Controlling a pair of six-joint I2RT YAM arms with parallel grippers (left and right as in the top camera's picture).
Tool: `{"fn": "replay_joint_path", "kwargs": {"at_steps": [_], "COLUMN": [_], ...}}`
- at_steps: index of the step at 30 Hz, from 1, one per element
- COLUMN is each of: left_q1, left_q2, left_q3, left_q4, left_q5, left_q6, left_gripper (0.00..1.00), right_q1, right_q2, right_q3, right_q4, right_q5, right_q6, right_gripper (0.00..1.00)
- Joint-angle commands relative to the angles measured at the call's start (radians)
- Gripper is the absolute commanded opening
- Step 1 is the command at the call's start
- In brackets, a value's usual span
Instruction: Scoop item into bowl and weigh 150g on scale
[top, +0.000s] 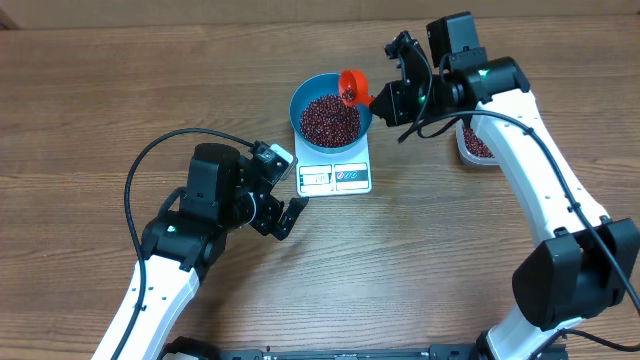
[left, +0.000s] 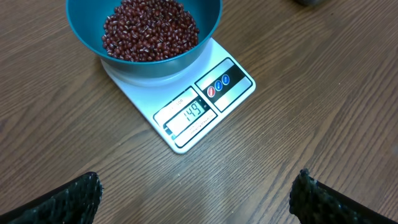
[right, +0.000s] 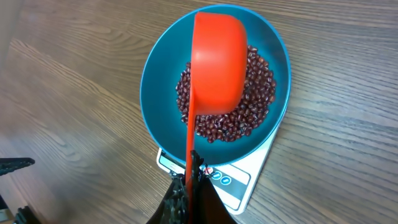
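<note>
Many beans (left: 149, 28): tiny, oval, glossy maroon; they lay in a loose heap across the bottom of the bowl.
Bowl (left: 84, 37): round, deep, with smooth blue walls; it stood on the scale, toward the scale's 12 o'clock edge in the overhead view.
Scale (left: 146, 93): flat, white and square with rounded corners; a label strip with blue and red marks ran along its 6 o'clock edge.
Display (left: 191, 112): a small pale panel that read 149.
Scoop (right: 217, 62): smooth orange plastic, a rounded cup on a thin straight handle; its cup was tilted over the beans, at the bowl's 1 o'clock rim in the overhead view.
Container (top: 478, 145): clear plastic with rounded corners and more beans inside; it sat at 3 o'clock from the bowl, partly hidden under the right arm.
Table (top: 100, 80): brown wood grain, matte.
Right gripper (right: 189, 180): its black fingers were clenched on the scoop's handle.
Right arm (top: 545, 170): white links with black joints; it rose from 5 o'clock and bent toward the bowl.
Left gripper (left: 196, 199): its knobbly black fingers were spread wide and released, with nothing between them; it was at 8 o'clock from the scale and faced it.
Left arm (top: 160, 270): it came in from 7 o'clock, with a black cable looped over it.
</note>
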Motion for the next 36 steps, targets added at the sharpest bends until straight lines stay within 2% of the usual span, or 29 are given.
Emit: {"fn": "replay_joint_path", "kwargs": {"at_steps": [1, 12, 23, 29, 36], "left_q1": [0.005, 0.005, 0.005, 0.005, 0.005], "left_q2": [0.005, 0.005, 0.005, 0.005, 0.005], "left_q3": [-0.004, -0.004, -0.004, -0.004, -0.004], "left_q4": [0.001, 0.001, 0.001, 0.001, 0.001], "left_q5": [0.007, 0.007, 0.007, 0.007, 0.007], "left_q6": [-0.014, -0.014, -0.014, -0.014, -0.014], "left_gripper": [0.99, 1.00, 0.99, 1.00, 0.99], "right_q1": [0.014, 0.090, 0.091, 0.122, 0.135], "right_q2": [-0.034, -0.034, -0.034, -0.034, -0.034], "right_q3": [0.034, 0.034, 0.034, 0.034, 0.034], "right_q4": [0.004, -0.002, -0.002, -0.018, -0.013], "right_q5": [0.038, 0.195, 0.242, 0.248, 0.294], "right_q6": [-0.001, -0.001, -0.002, -0.072, -0.073], "right_gripper": [0.04, 0.04, 0.04, 0.04, 0.04]}}
